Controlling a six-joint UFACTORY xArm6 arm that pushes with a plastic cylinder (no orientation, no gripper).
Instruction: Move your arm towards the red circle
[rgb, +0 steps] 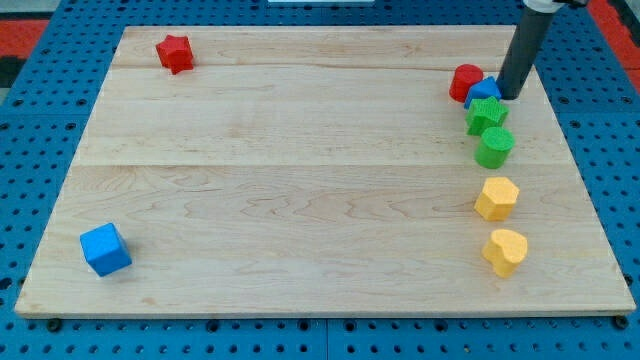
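A: What is showing in the camera view?

B: A pale wooden table is lying on a blue pegboard. My tip is sitting near the view's top right corner, at the end of the dark rod coming down from the top edge.

A: And the red circle?

B: The red circle is resting just to the view's left of my tip. A blue block is wedged between them, touching the red circle, and my tip is standing right against its right side. I cannot make out that blue block's shape.

A: Are the fingers spread or pressed together?

B: There are no fingers on this arm, only the rod, so there is nothing to tell.

A: What else is lying on the table?

B: Below the blue block, two green blocks are crowding together: a green star and a green cylinder under it. Further down, a yellow hexagon and a yellow heart are sitting apart. A red star is lying at the top left, and a blue cube at the bottom left, both well apart from my tip.
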